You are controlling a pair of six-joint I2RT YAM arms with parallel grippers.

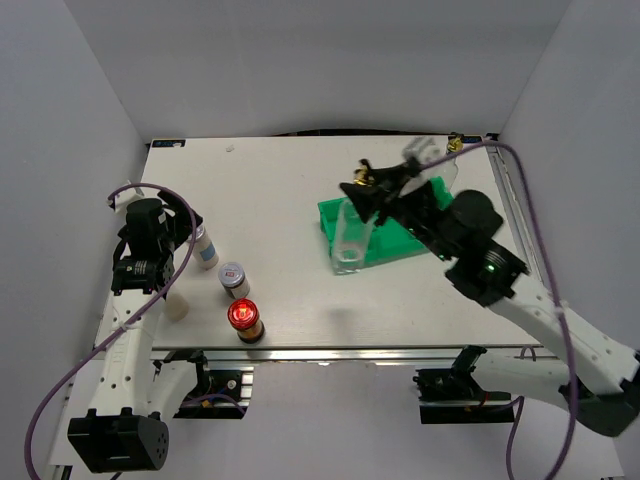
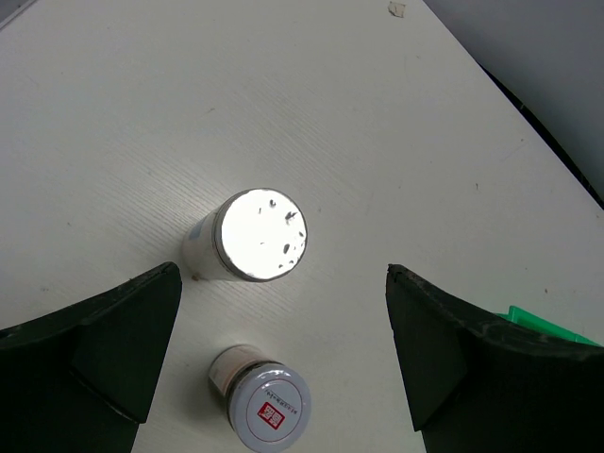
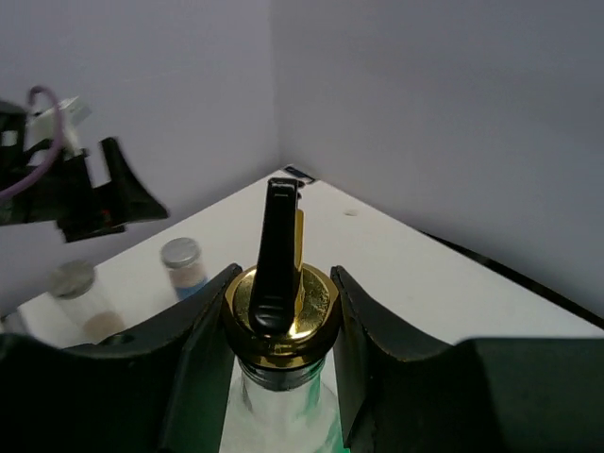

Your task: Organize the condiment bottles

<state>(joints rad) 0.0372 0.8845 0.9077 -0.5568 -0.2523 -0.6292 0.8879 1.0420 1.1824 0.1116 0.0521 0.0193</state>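
Well, bottle in right claw — clear glass, gold collar.

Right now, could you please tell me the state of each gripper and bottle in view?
Left gripper: open, above the shaker.
Right gripper: shut on the pourer bottle.
Pourer bottle: gripped at its gold top.
Shaker: upright, lidded, untouched.
Small jar: upright, lid on.
Red-capped bottle: upright, capped.
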